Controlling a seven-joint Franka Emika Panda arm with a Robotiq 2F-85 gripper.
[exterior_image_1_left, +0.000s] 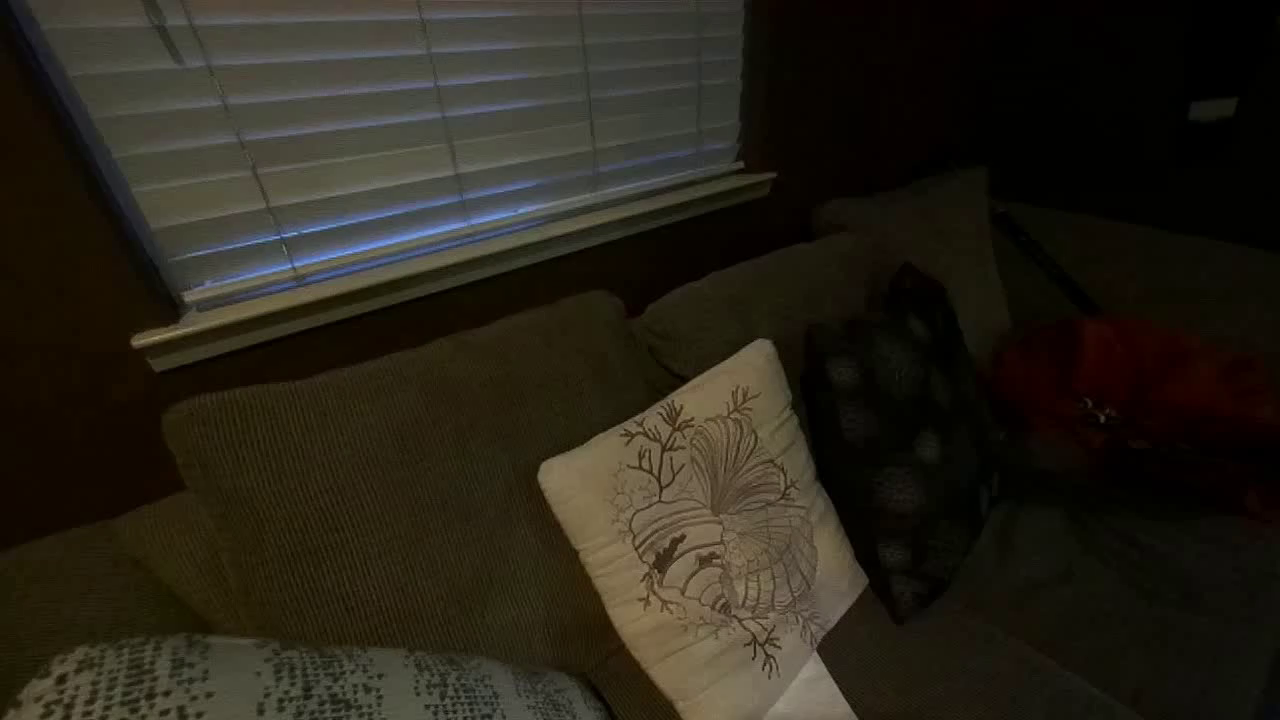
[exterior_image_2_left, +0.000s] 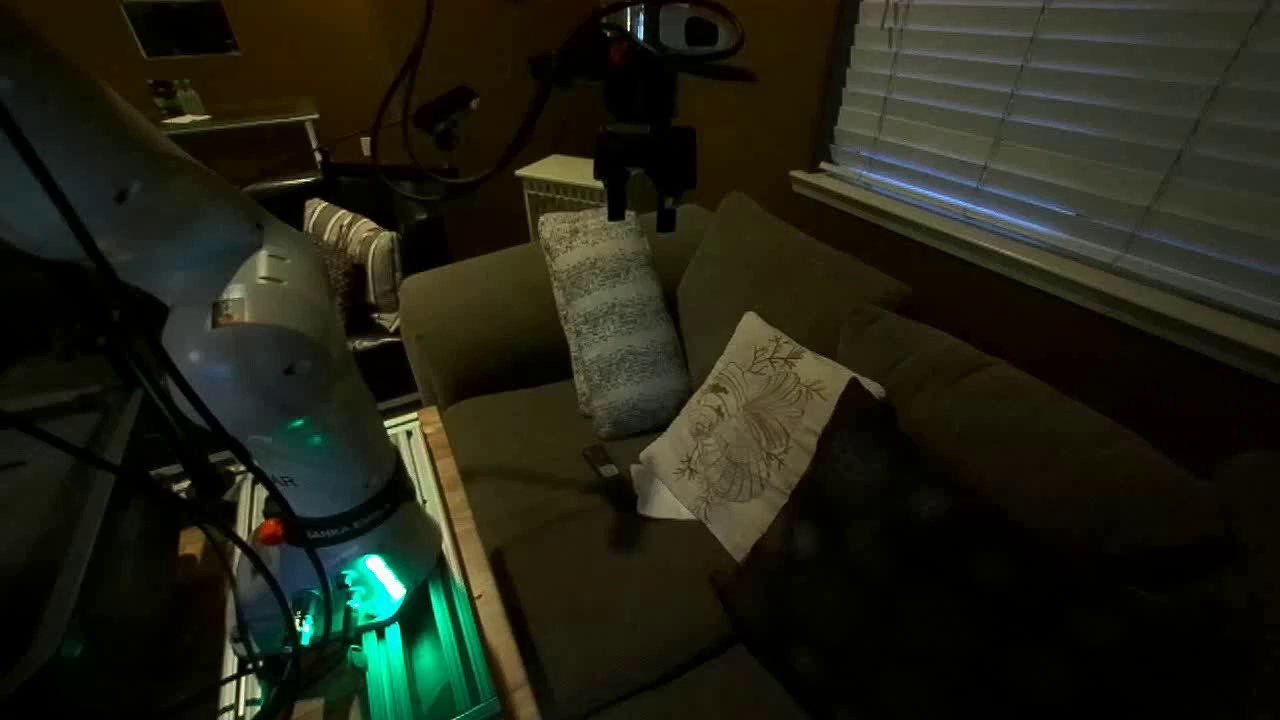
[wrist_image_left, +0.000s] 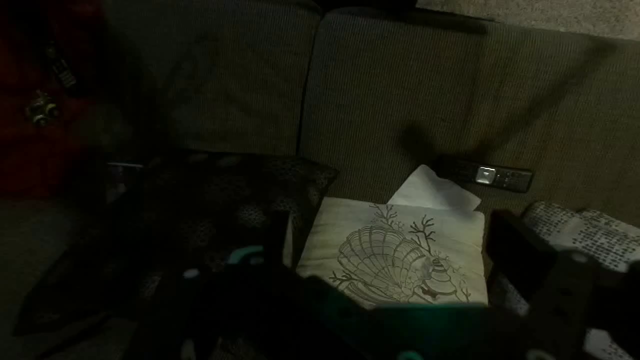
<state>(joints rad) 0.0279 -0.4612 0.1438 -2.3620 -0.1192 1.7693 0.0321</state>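
The gripper (exterior_image_2_left: 642, 208) hangs at upper centre of an exterior view, jaws spread, above the sofa (exterior_image_2_left: 590, 585); there the shell pillow (exterior_image_2_left: 750, 430) rests right of centre, paper (exterior_image_2_left: 660, 498) jutting from its edge, the remote (exterior_image_2_left: 602, 463) just left; a dark pillow (wrist_image_left: 200, 225) lies lower left in the wrist view

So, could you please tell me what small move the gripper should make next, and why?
I would probably lower the gripper a little toward the shell-print pillow: in the wrist view that pillow appears between the open jaws, nothing is held, and in an exterior view the gripper hangs above the sofa.
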